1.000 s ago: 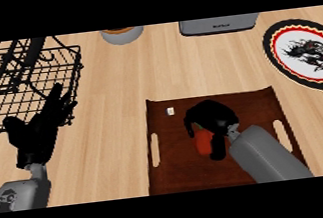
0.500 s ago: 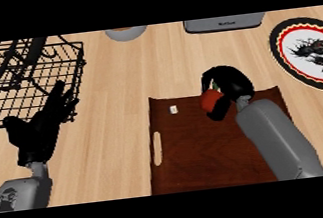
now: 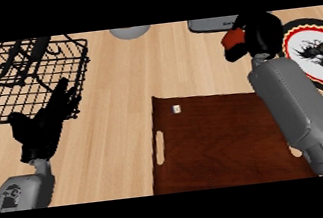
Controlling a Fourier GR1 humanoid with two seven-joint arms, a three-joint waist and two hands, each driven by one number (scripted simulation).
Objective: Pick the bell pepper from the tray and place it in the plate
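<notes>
There, bell pepper [image 3: 233, 38] in right hand [image 3: 258, 33]

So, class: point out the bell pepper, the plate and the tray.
bell pepper [image 3: 233, 38], head view, red side showing beside the right hand.
plate [image 3: 295, 41], head view, red patterned rim.
tray [image 3: 221, 144], head view, wooden floor.

- right hand [image 3: 260, 34] with bell pepper [image 3: 234, 38] just left of plate [image 3: 295, 35], nothing between them
- grey box [image 3: 210, 24] close behind hand
- wire basket [image 3: 20, 77] blocks far-left worktop [image 3: 124, 85]
- left hand [image 3: 44, 127] beside basket
- tray [image 3: 221, 144] bare but for a small white object
</notes>
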